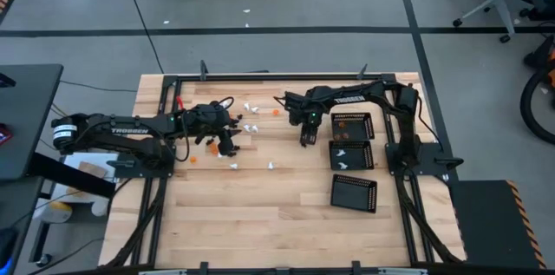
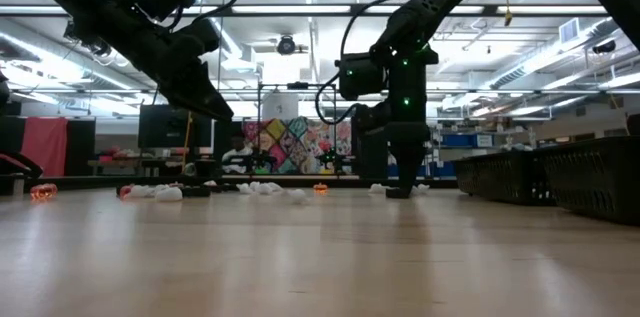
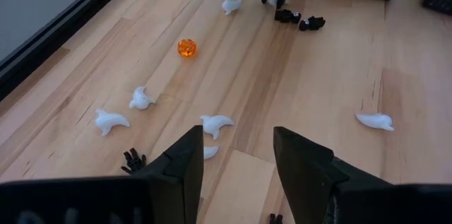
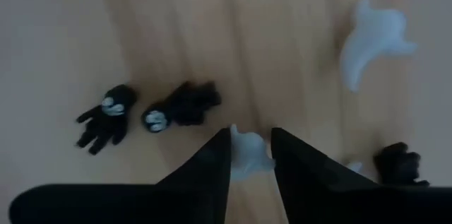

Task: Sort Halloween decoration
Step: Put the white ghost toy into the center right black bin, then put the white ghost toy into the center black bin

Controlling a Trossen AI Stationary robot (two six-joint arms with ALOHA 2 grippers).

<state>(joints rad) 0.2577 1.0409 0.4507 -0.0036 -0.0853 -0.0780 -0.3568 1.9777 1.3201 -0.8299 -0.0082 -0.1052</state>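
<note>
Tiny Halloween pieces lie scattered on the wooden table: white ghosts [image 3: 215, 123] [image 4: 371, 40], an orange pumpkin [image 3: 186, 47] and black figures [image 4: 106, 114] [image 4: 183, 107]. My right gripper [image 4: 251, 157] [image 1: 305, 139] points down at the table's middle, just left of the trays, and is shut on a small white ghost. My left gripper [image 3: 236, 174] [image 1: 227, 140] hovers open above the left-centre of the table. Nothing is between its fingers, and ghosts lie ahead of it. My right gripper pinches a small white ghost [image 4: 248, 150] between its two fingertips. The fingers come from above, pointing down. The ghost sits at table level among the other pieces. I cannot tell whether it is lifted clear.
Three black perforated trays stand in a column on the right: the far one [image 1: 353, 125] holds orange pieces, the middle one [image 1: 351, 154] white ones, and the near one is [image 1: 354, 193]. A black frame rail [image 1: 260, 76] borders the table. The near half of the tabletop [image 1: 260, 214] is bare wood.
</note>
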